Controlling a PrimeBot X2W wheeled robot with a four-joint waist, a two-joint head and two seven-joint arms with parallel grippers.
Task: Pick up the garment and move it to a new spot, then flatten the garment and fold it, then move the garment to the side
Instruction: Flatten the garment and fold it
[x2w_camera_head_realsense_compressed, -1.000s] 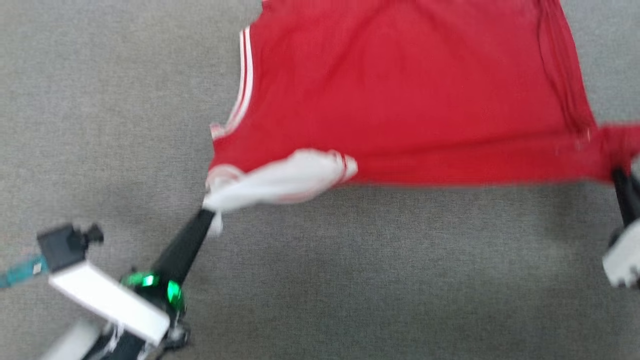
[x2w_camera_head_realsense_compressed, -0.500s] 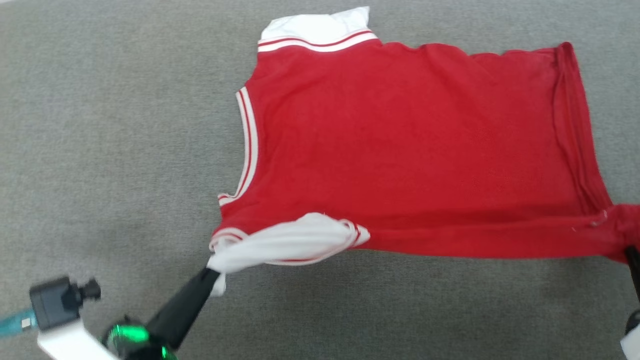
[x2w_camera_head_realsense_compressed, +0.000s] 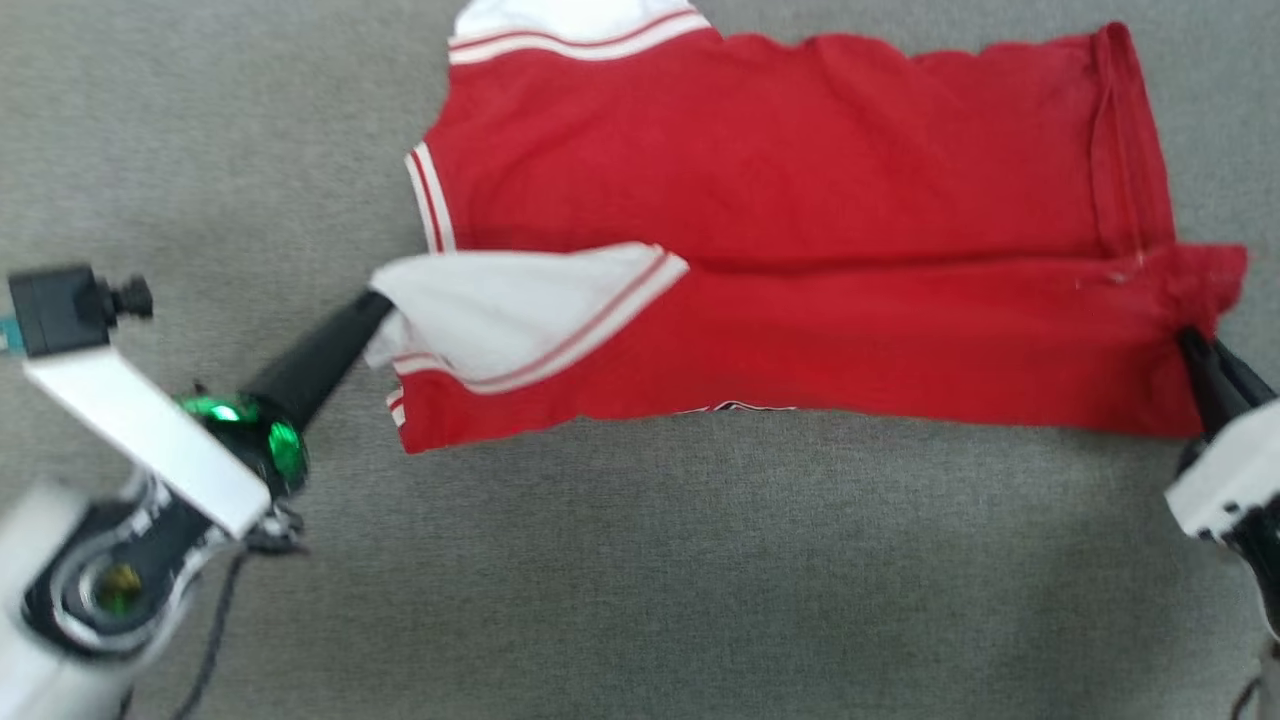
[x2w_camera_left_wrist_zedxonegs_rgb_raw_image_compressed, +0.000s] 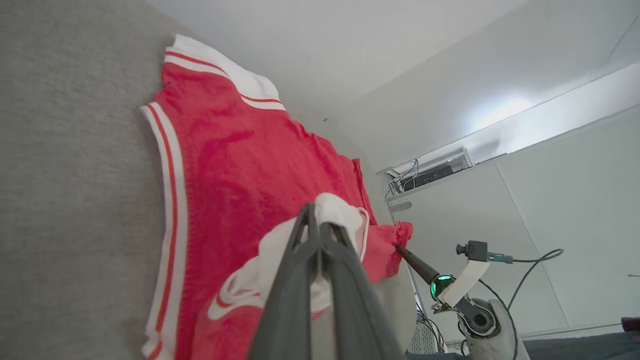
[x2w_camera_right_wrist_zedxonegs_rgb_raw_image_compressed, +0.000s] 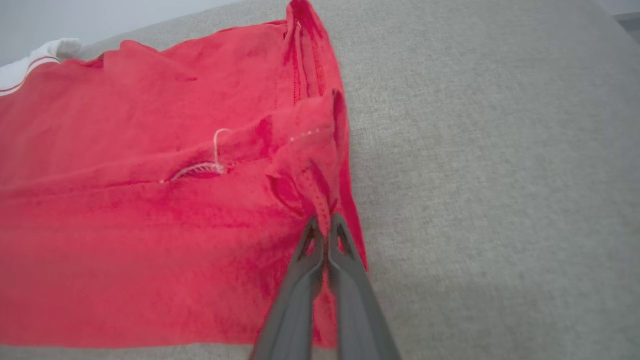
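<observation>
On the grey fabric-covered desk (x2w_camera_head_realsense_compressed: 640, 560) before me, the garment (x2w_camera_head_realsense_compressed: 800, 170) lies crosswise, its long axis running from my left side to my right, sleeves and striped trim to the left, hem to the right. My left pincer (x2w_camera_head_realsense_compressed: 372, 300) is clamped on the near white sleeve (x2w_camera_head_realsense_compressed: 500, 300). My right pincer (x2w_camera_head_realsense_compressed: 1190, 340) is clamped on the bunched hem corner (x2w_camera_right_wrist_zedxonegs_rgb_raw_image_compressed: 320, 165), so the shirt spans the gap between my two arms and each end sits at its own arm. The near strip is raised and laid partly over the body, with a crease along the length. I judge the fold turns on carrying both held ends straight away from me, level with each other, toward the far edge, where the far sleeve (x2w_camera_head_realsense_compressed: 570, 20) runs off the top of the head view. Bare desk lies open on my near side and to the left, and there is some beyond the hem too.
</observation>
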